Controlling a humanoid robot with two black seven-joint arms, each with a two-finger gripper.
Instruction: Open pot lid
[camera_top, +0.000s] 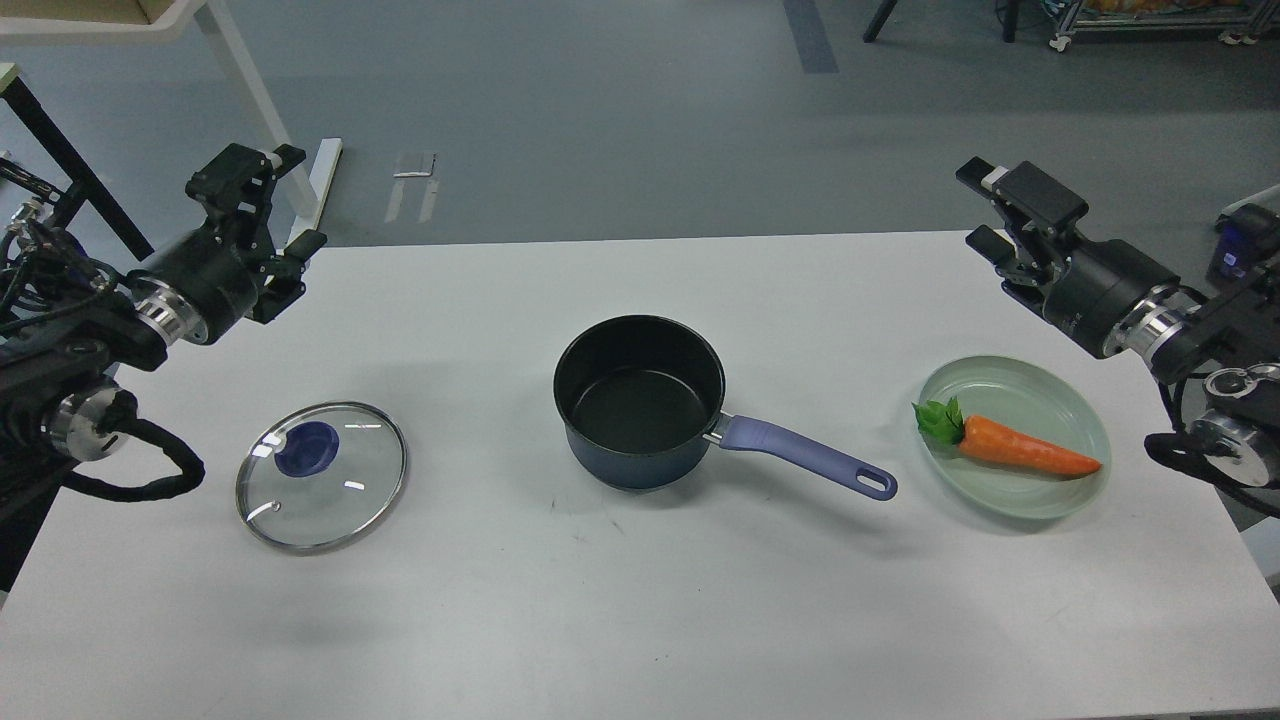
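A dark blue pot (640, 400) with a purple handle (800, 455) stands uncovered at the middle of the white table (640, 600). Its glass lid (322, 474), with a blue knob (307, 449), lies flat on the table to the pot's left, apart from it. My left gripper (283, 200) is raised over the table's far left corner, open and empty, well away from the lid. My right gripper (982, 208) is raised over the far right corner, open and empty, away from the pot handle.
A pale green plate (1010, 375) holding an orange carrot (1020, 453) sits to the right of the pot handle. A white desk leg (265, 120) and a black frame (60, 150) stand on the floor beyond the table's left end.
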